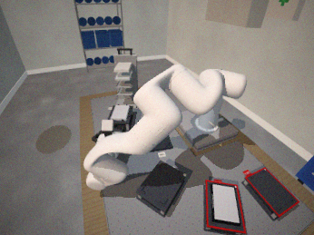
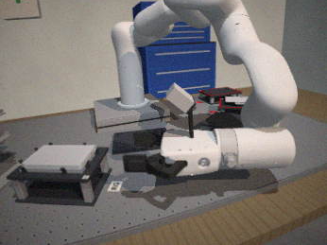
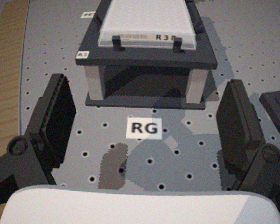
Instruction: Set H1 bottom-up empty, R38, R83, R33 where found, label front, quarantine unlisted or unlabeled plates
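Gripper, fingers spread wide w/ nothing between them, hangs low over the gray deck, pointing horizontally at the regrip nest. A white plate lies flat on that raised dark nest, its near end showing a label that starts "R3"; last character too blurred to read. A white "RG" deck label sits on the deck between nest and gripper. White arm arcs over from its base. Behind the nest stands the plate hotel, slots too small to read. Near the deck's front edge: a dark nest, then two red-framed quarantine nests, one holding a white plate, other showing a dark surface.
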`<state>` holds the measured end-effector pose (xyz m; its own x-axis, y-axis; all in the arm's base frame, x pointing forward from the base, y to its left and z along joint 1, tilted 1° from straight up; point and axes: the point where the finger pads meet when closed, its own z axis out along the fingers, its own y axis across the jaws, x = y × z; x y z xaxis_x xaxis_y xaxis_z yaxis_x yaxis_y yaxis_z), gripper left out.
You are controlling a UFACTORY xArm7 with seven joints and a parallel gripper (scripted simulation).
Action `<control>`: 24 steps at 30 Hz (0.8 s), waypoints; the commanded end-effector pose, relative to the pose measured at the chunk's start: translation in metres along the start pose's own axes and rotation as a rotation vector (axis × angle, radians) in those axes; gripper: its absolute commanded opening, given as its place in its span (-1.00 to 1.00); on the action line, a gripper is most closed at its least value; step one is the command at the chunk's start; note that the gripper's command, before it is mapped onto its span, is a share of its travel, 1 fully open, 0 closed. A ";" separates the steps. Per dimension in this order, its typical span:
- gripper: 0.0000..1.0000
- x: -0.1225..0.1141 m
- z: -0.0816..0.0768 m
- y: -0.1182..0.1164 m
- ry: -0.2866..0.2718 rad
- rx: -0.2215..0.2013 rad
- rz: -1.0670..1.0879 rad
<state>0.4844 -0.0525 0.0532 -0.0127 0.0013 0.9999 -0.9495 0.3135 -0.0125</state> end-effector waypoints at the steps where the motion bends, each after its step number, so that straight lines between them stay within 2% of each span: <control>1: 1.00 0.002 -0.001 -0.001 -0.002 0.000 0.005; 18: 1.00 0.002 -0.001 -0.001 -0.002 0.000 0.005; 24: 1.00 0.001 0.009 -0.001 -0.002 0.000 0.005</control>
<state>0.4834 -0.0569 0.0529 -0.0141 0.0010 0.9999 -0.9495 0.3134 -0.0137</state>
